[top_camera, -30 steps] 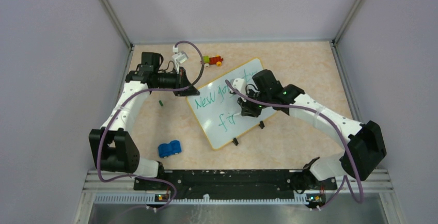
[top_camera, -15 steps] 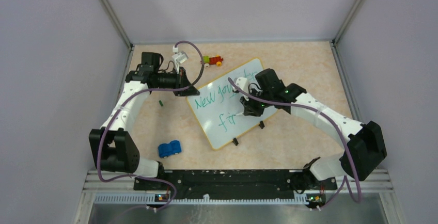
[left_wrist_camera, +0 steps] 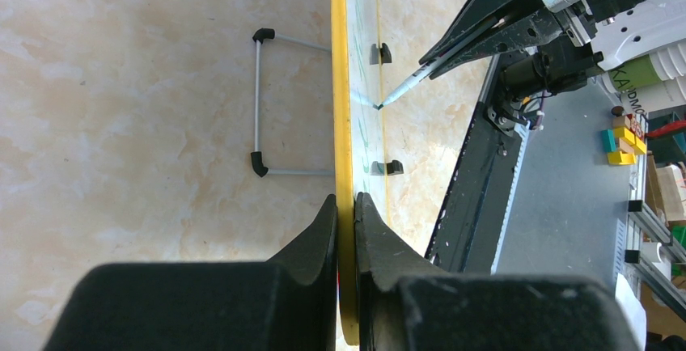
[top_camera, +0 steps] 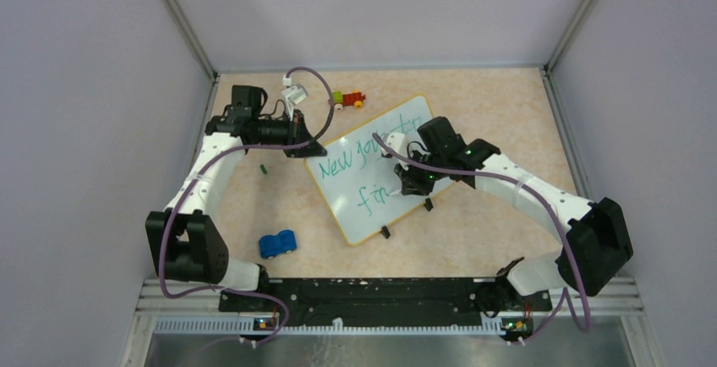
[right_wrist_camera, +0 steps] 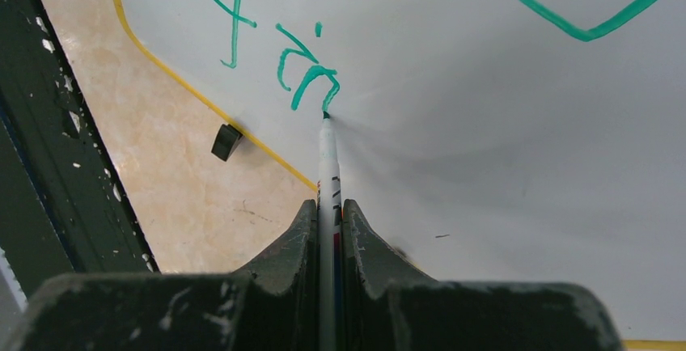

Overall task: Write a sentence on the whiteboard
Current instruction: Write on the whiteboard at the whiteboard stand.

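Top view, bottom of frame: black rail (top_camera: 363,291) carrying both arm bases. Just above it, lower left of centre, a blue toy car (top_camera: 277,243) sits on the bench (top_camera: 490,240), apart from everything else.

Mid-frame: the whiteboard (top_camera: 338,202), turned diagonally, with a yellow rim. Two black clips (top_camera: 385,232) sit on its lower edge, the one facing the rail. The left wrist view shows the board edge-on, with a thin wire bracket (left_wrist_camera: 258,104) sticking out from its back side.

On the board: the right hand (right_wrist_camera: 328,205), narrow, clamped on a white marker (right_wrist_camera: 327,157) that runs up between the fingers. The marker tip touches the board at the end of the last green stroke. In the top view this hand is over the board's right half and covers part of the upper line.

The sentence (top_camera: 348,164): green handwriting in two lines. The upper line reads "New joy", then is hidden by the right arm, then what looks like "to" near the upper corner. The lower line reads "fin", with the tip at the n.

Further up: the left hand (left_wrist_camera: 345,209), narrow, pinching the yellow rim at the board's left corner, both fingers flat against it.

Bench left of the board: a small green bit (top_camera: 264,168), too small to identify. Top of the frame, beyond the board: a little red, yellow and green toy (top_camera: 348,98), not touching the board
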`<action>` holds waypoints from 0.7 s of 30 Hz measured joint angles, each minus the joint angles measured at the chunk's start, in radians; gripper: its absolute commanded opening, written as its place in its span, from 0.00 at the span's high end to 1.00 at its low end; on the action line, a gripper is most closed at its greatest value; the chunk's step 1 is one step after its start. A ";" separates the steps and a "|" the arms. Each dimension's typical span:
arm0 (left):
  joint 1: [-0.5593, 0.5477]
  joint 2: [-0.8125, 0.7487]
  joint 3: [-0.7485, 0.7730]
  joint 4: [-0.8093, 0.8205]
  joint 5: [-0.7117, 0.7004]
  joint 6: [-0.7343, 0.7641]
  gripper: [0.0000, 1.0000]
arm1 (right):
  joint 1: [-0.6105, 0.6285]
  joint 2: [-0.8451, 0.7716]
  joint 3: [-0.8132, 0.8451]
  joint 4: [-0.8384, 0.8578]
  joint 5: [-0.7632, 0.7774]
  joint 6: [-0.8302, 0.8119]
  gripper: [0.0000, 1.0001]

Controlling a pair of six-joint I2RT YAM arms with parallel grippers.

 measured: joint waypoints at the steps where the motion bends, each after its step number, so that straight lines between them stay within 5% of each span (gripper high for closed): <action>1: 0.000 0.000 0.000 0.000 0.000 0.000 1.00 | 0.000 -0.002 0.000 -0.001 0.000 -0.003 1.00; 21: 0.000 0.000 0.000 0.000 0.000 0.000 1.00 | -0.036 -0.038 0.000 0.011 0.035 0.004 1.00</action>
